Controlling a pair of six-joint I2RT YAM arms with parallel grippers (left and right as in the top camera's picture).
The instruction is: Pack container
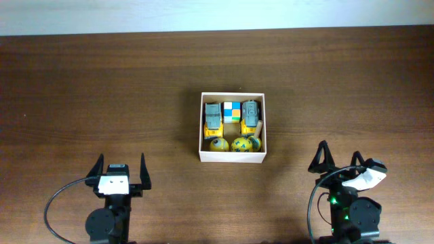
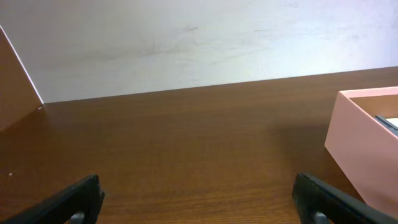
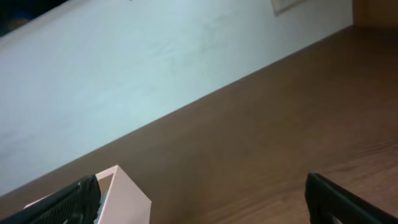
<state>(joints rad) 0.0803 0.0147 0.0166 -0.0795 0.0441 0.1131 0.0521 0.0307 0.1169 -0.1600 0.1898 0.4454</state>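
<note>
The container point(image 1: 232, 158), a square white-walled box, sits at the table's middle. Inside are two yellow-and-grey toy trucks point(image 1: 213, 120), a colourful cube point(image 1: 232, 112) between them, and yellow-green balls point(image 1: 218, 144) along the near wall. My left gripper point(image 1: 122, 167) is open and empty at the near left, apart from the box; its wrist view shows the box's corner point(image 2: 364, 149) at the right. My right gripper point(image 1: 338, 158) is open and empty at the near right; its wrist view shows the box's corner point(image 3: 127, 196) at the lower left.
The brown wooden table point(image 1: 102, 88) runs to a pale wall point(image 2: 186, 43) at the back. A wooden panel point(image 2: 15, 87) stands at the far left in the left wrist view.
</note>
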